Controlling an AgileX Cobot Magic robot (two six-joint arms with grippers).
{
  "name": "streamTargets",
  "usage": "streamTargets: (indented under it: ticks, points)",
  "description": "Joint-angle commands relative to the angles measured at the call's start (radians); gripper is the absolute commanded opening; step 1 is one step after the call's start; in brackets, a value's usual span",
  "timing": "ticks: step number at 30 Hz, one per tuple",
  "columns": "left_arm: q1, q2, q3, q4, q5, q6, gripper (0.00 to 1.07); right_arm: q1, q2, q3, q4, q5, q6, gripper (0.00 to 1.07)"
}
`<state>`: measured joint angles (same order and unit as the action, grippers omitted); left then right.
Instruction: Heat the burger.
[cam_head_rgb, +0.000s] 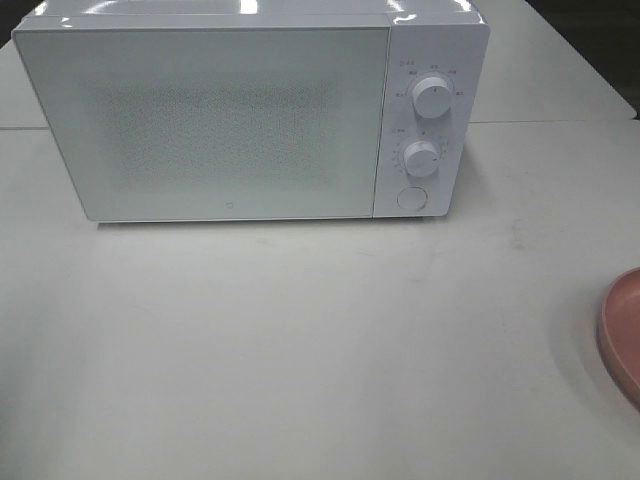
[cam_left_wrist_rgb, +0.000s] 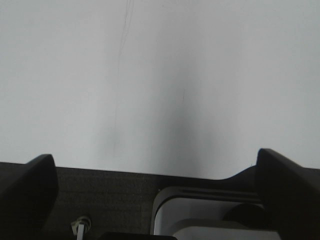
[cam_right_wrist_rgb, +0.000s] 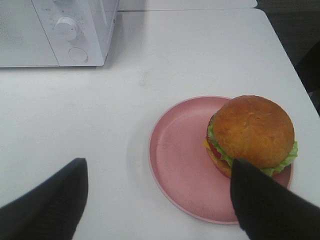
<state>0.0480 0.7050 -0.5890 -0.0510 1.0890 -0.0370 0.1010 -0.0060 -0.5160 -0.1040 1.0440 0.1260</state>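
Right gripper (cam_right_wrist_rgb: 157, 200) hangs spread wide above the table, gripping nothing; we see its matte black fingers (cam_right_wrist_rgb: 47, 205) clear of everything. Left gripper (cam_left_wrist_rgb: 160, 185) is likewise fully spread and empty over bare white table (cam_left_wrist_rgb: 160, 75). We find the burger (cam_right_wrist_rgb: 251, 135), glossy domed bun, ruffled lettuce, on the round pink plate (cam_right_wrist_rgb: 180, 160), toward its 3 o'clock edge. White boxy microwave (cam_head_rgb: 220, 120), door closed, two round knobs (cam_head_rgb: 432, 97).
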Motion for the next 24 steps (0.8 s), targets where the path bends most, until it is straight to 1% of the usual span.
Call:
streamTargets:
  ticks: [1,3,5,6,7,8,12,13,15,16,24]
  points:
    - [0.004,-0.07,0.037,0.001,-0.021,0.011,1.01,-0.007,-0.026,0.003,-0.004,-0.007,-0.013,0.75]
    - [0.004,-0.197,0.093,-0.001,-0.054,0.037,1.01,-0.007,-0.026,0.003,-0.004,-0.007,-0.013,0.75]
    - [0.004,-0.221,0.089,-0.003,-0.054,0.043,1.01,-0.007,-0.026,0.003,-0.004,-0.007,-0.013,0.75]
    - [0.004,-0.275,0.09,-0.002,-0.054,0.044,1.01,-0.007,-0.026,0.003,-0.004,-0.007,-0.013,0.75]
    - [0.004,-0.275,0.09,-0.002,-0.054,0.044,1.01,-0.007,-0.026,0.003,-0.004,-0.007,-0.013,0.75]
    - [0.004,-0.322,0.09,-0.002,-0.054,0.044,1.01,-0.007,-0.026,0.003,-0.004,-0.007,-0.013,0.75]
    - [0.004,-0.378,0.09,-0.006,-0.055,0.043,1.01,-0.007,-0.026,0.003,-0.004,-0.007,-0.013,0.75]
    - [0.004,-0.419,0.09,-0.019,-0.055,0.037,1.01,-0.007,-0.026,0.003,-0.004,-0.007,-0.013,0.75]
    - [0.002,-0.438,0.09,-0.029,-0.056,0.037,1.01,-0.007,-0.026,0.003,-0.004,-0.007,-0.013,0.75]
    - [0.002,-0.47,0.09,-0.05,-0.059,0.037,1.01,-0.007,-0.026,0.003,-0.004,-0.007,-0.013,0.75]
    - [0.004,-0.579,0.09,-0.048,-0.058,0.037,1.01,-0.007,-0.026,0.003,-0.004,-0.007,-0.013,0.75]
